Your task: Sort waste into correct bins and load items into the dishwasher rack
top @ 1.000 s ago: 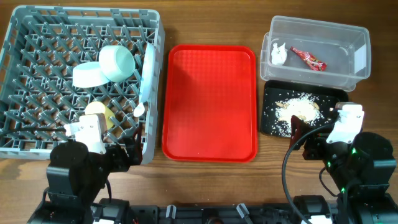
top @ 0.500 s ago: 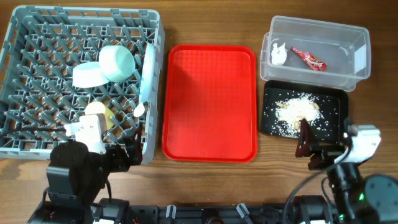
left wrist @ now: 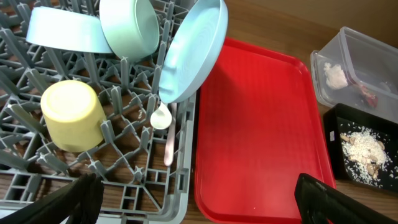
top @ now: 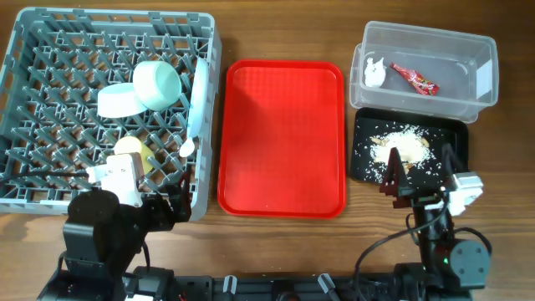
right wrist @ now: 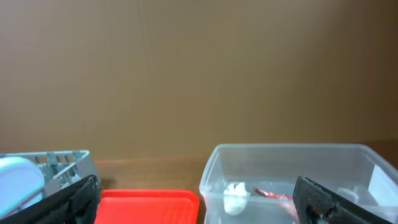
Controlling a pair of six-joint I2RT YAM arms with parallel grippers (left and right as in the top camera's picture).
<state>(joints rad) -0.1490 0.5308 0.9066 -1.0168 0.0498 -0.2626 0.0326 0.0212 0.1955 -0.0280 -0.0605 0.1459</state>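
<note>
**Status.** The left gripper stands at the near right corner of the large square grey plastic dishwasher rack. Its jaws are spread wide and hold nothing. The right gripper hangs over the near edge of the shallow black rectangular tray, also spread wide and empty.

**Location of items.**
- In the rack: two pale mint-blue bowls, the pale blue round plate on edge by the right wall, the small yellow cup and the white plastic spoon. A fork cannot be made out.
- In the clear rectangular plastic tub: the crumpled red wrapper and the crumpled white tissue.
- On the black tray: the pale crumbly food scraps.
- The red serving tray on the wooden worktop is bare.

Sorting and loading appear complete.

**Hazards.**
- A low sweep of the right gripper could catch the black tray's rim and scatter scraps onto the worktop.
- A sideways swing of the left arm could strike the rack corner. The jolt could topple the plate, which looks held only by pegs.
- The spoon lies loose across the grid. A knock to the rack may drop it through.
</note>
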